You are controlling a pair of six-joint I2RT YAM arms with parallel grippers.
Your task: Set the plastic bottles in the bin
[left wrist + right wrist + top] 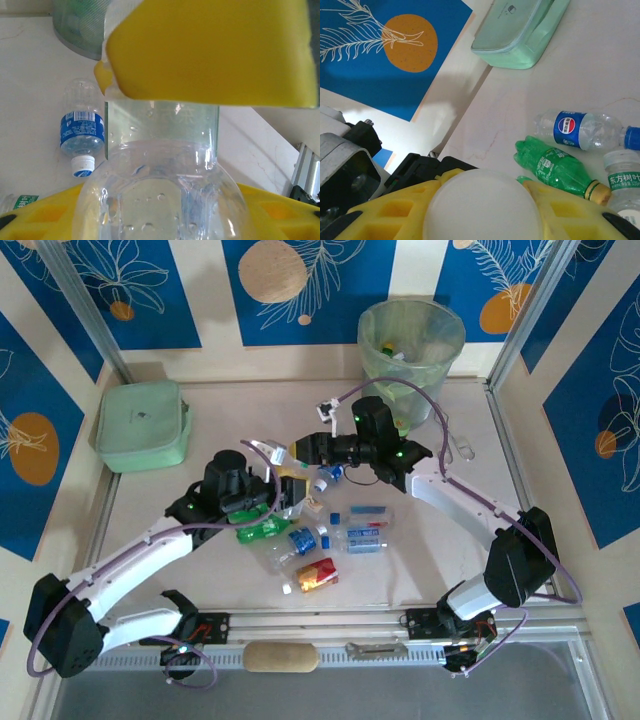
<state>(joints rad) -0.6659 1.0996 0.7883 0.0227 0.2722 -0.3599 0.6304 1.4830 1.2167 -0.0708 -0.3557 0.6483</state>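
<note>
A clear bottle stands between the yellow jaws of my left gripper, which is opening around its body. My right gripper is shut on the same bottle's top, its white cap facing the camera; one of its yellow fingers shows above. Both grippers meet over the table's middle, left gripper and right gripper. Several bottles lie below: a green bottle, blue-labelled bottles, and a red-yellow one. The bin stands at the far right.
A mint-green pouch lies at the far left. A blue-labelled bottle lies just past the left gripper. A Pepsi bottle and a green bottle lie beside the right gripper. Aluminium rails edge the table.
</note>
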